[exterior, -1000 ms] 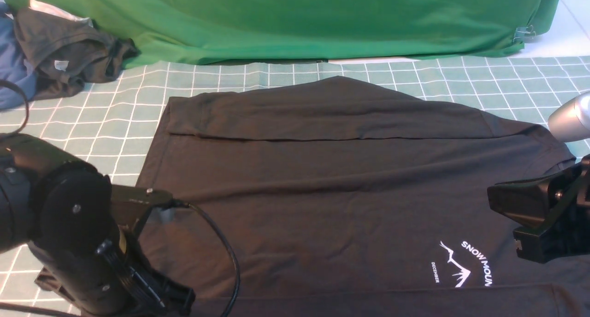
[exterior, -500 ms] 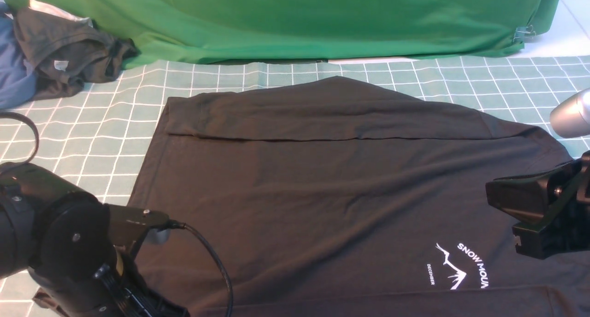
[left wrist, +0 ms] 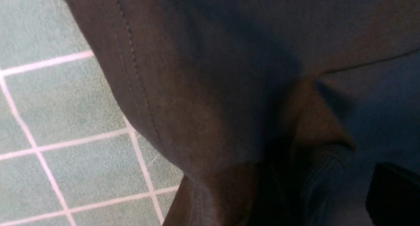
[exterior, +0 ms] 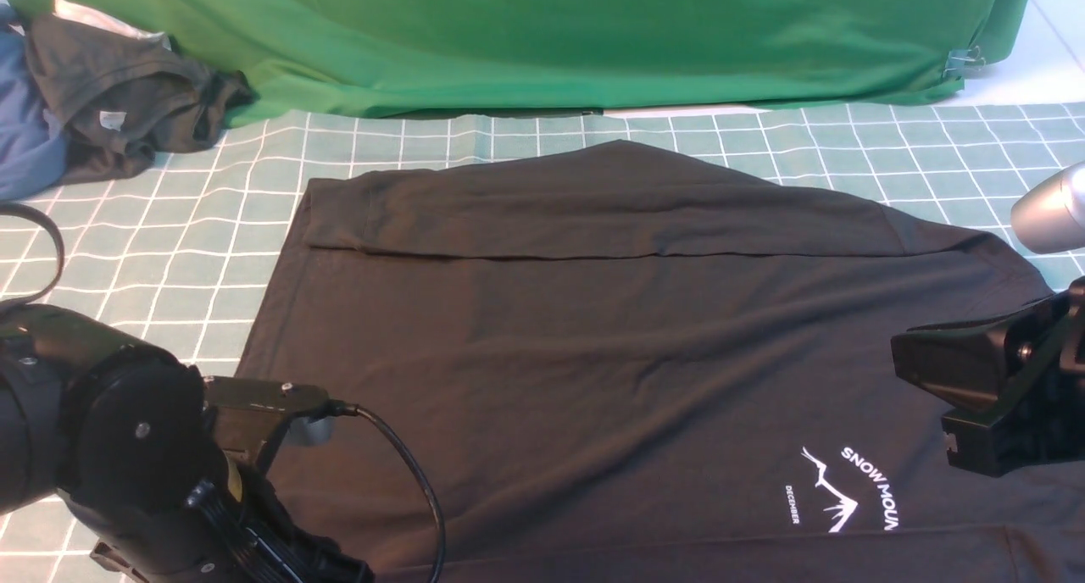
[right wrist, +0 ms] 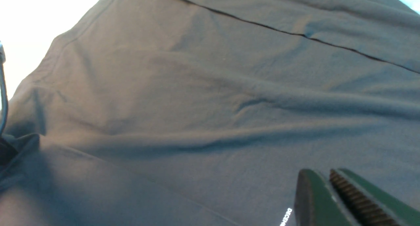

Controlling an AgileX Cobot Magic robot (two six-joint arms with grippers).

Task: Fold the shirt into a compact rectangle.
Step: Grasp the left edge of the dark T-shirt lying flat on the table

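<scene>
Right wrist view alone shows right end effector (right wrist: 328, 178) closed; left end effector (exterior: 314, 562) unreadable.

I find the front view evenly, softly lit. Left wrist view: dim, blurred, heavy shadow on the shirt (left wrist: 203, 88). Right wrist view: one corner blown out white.

The front view's bottom edge cuts off my left gripper's fingers, and its wrist view gives only a dark blurred corner (left wrist: 393, 194), so I cannot tell how its jaws stand. The shirt (exterior: 593, 354) runs off the front view's bottom edge, and my right gripper (right wrist: 323, 176) is cut off by the picture edges.
</scene>
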